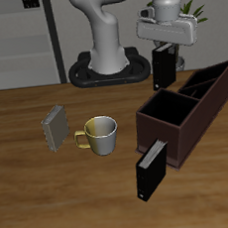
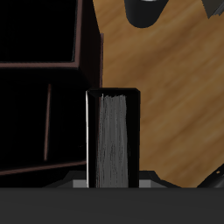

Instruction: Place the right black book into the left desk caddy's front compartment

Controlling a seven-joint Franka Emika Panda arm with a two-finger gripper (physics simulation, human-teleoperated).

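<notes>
A: Exterior view, item one: gripper [image 1: 165, 47] closed on book [image 1: 164, 68], hanging upright above counter [image 1: 35, 194].
B: Relation to caddy [image 1: 186, 113]?
A: Book hangs behind it; front compartment lies toward counter's front edge, long axis vertical.

My exterior camera looks down from beyond the desk's [image 1: 36, 209] front edge; my wrist camera hangs close above, sharing the caddy [image 1: 185, 108] [image 2: 44, 87].
</notes>
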